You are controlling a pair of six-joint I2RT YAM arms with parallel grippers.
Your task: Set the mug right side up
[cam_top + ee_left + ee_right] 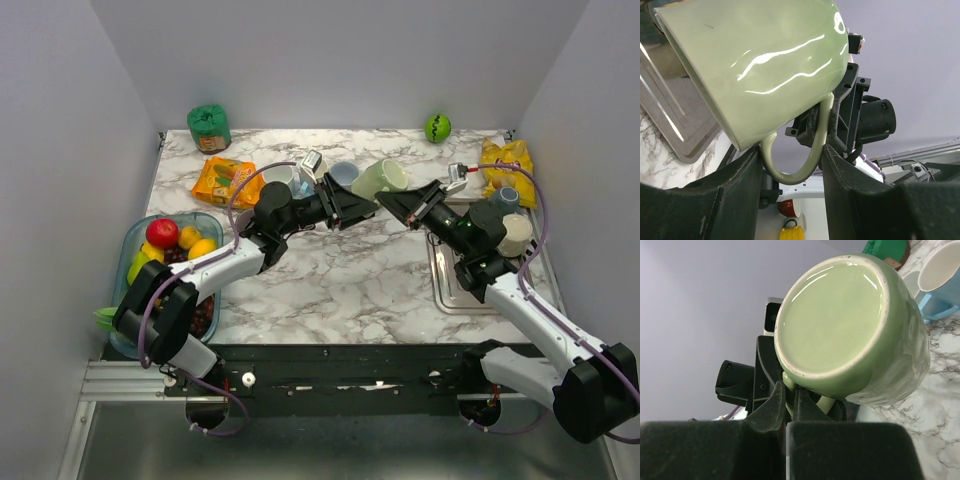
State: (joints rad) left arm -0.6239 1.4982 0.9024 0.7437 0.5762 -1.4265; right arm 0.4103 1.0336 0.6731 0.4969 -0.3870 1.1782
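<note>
Tilting above the table (pixel 330 275), the green mug (pixel 380 180) is held by its handle, clamped by the nearly closed right gripper (pixel 789 395) and the part-open left gripper (pixel 792 157).

Bright, even light from above, as I read it: shadows on the bench (pixel 340 280) are soft. Curved glare streaks cross the mug (pixel 765 65) in the left wrist view. Nearest the lens, the left claw (pixel 791 160) and right claw (pixel 788 407) are dark and blurred. The top view is sharp throughout.
</note>
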